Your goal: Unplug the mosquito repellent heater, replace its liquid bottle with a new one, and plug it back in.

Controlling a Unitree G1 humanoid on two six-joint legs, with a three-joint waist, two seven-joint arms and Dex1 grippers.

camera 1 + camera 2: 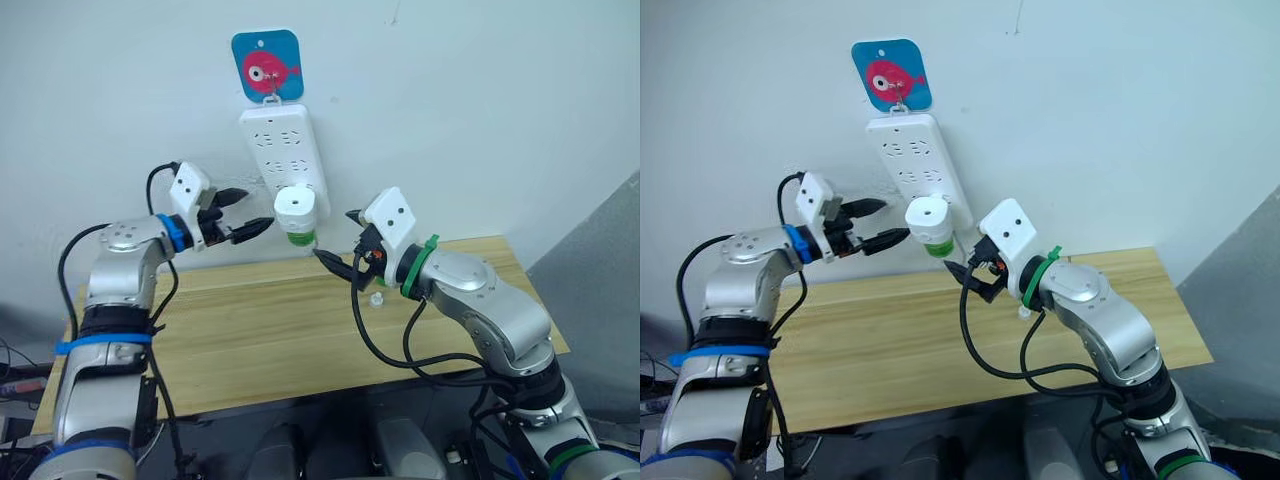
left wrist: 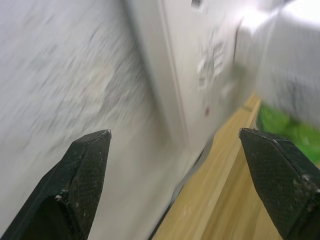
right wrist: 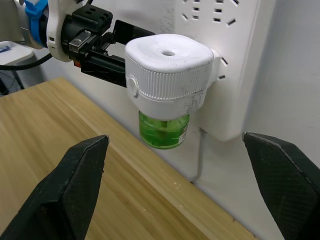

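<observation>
The rounded white heater (image 3: 170, 67), ribbed around its collar, is plugged into the glossy power strip (image 1: 283, 150), green bottle (image 3: 164, 130) beneath. Left gripper (image 1: 243, 214) and right gripper (image 1: 338, 242) flank it, fingers apart. The right wrist view reveals its top hole.

heater (image 1: 296, 208) plugged in, grippers flanking

Glossy white plastic heater (image 3: 168, 70) w/ ribbed collar, translucent green bottle (image 3: 163, 130), matt wood-grain table (image 1: 300, 330)
</observation>
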